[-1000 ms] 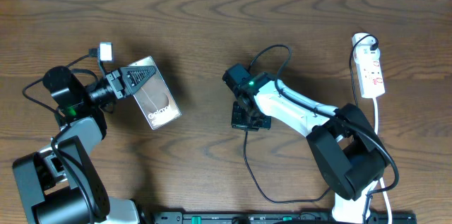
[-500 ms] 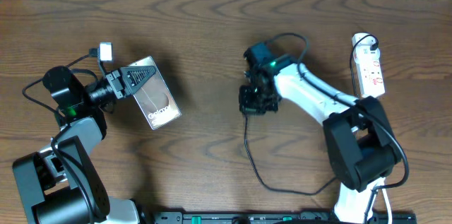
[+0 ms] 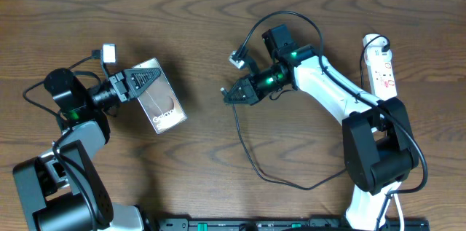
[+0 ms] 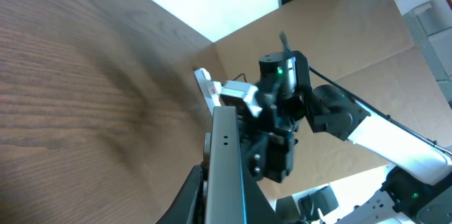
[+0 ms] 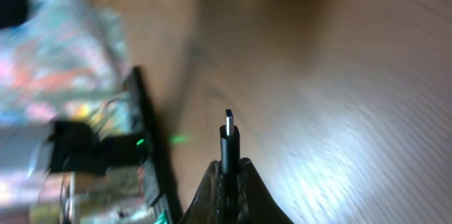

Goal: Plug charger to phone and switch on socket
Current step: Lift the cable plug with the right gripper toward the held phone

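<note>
The phone [image 3: 167,108], a bronze slab with white lettering, is held tilted over the table at the left, with my left gripper [image 3: 149,76] shut on its upper end. In the left wrist view its grey edge [image 4: 224,146] runs up between the fingers of the left gripper [image 4: 224,192]. My right gripper [image 3: 231,94] points left toward the phone, about a hand's length away, and is shut on the charger. The charger's thin black cable [image 3: 245,147] hangs down and loops along the table. Its connector tip [image 5: 228,133] sticks out from the right gripper [image 5: 228,171]. The white socket [image 3: 383,71] lies at the far right.
The socket's white cord [image 3: 391,125] runs toward the front edge past the right arm's base [image 3: 375,165]. The left arm's base [image 3: 62,187] fills the front left corner. A dark rail [image 3: 277,224] lines the front edge.
My right arm has swung up and turned left, so its gripper with the charger now points at the phone; the cable trails after it. The left arm and phone stayed still.
</note>
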You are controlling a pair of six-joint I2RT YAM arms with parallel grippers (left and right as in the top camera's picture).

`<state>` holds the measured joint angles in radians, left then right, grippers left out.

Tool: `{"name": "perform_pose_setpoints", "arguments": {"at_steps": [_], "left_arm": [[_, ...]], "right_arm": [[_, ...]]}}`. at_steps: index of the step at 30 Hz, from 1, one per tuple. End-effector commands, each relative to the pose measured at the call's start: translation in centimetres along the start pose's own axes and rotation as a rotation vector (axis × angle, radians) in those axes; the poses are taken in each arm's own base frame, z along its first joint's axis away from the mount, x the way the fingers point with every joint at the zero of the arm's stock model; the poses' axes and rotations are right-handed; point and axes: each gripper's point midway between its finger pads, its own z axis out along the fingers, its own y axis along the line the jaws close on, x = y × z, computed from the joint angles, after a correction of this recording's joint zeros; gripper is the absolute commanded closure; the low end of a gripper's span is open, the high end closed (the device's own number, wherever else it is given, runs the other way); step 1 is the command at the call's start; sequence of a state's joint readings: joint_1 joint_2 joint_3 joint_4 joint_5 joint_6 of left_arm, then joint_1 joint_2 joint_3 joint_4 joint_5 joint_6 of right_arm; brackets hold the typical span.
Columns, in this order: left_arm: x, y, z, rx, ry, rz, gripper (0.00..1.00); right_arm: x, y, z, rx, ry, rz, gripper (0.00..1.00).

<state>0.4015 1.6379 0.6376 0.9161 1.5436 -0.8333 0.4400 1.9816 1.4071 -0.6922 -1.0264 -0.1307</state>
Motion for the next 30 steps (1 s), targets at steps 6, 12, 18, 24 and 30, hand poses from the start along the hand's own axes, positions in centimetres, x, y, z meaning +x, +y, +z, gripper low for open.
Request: {"name": "perform_pose_setpoints", "arguments": {"at_steps": [6, 12, 18, 24, 30], "left_arm": [[-0.4, -1.1, -0.1, 0.018, 0.017, 0.043, 0.93], [-0.4, -1.1, -0.1, 0.018, 0.017, 0.043, 0.93], [-0.4, -1.1, -0.1, 0.018, 0.017, 0.043, 0.93], [-0.4, -1.1, -0.1, 0.018, 0.017, 0.043, 0.92], [-0.4, -1.1, -0.1, 0.018, 0.017, 0.043, 0.92]], "right_arm": [[-0.8, 6.0, 0.0, -0.296, -0.074, -0.379, 0.99], [-0.2, 7.9, 1.1, -0.365, -0.064, -0.448, 0.99], [0.3, 10.7, 2.3, -0.470, -0.057, -0.499, 0.99], [0.6, 11.6, 3.1, -0.495, -0.042, -0.513, 0.99], [0.9, 11.4, 3.2, -0.495, -0.034, -0.489, 0.99]]}}
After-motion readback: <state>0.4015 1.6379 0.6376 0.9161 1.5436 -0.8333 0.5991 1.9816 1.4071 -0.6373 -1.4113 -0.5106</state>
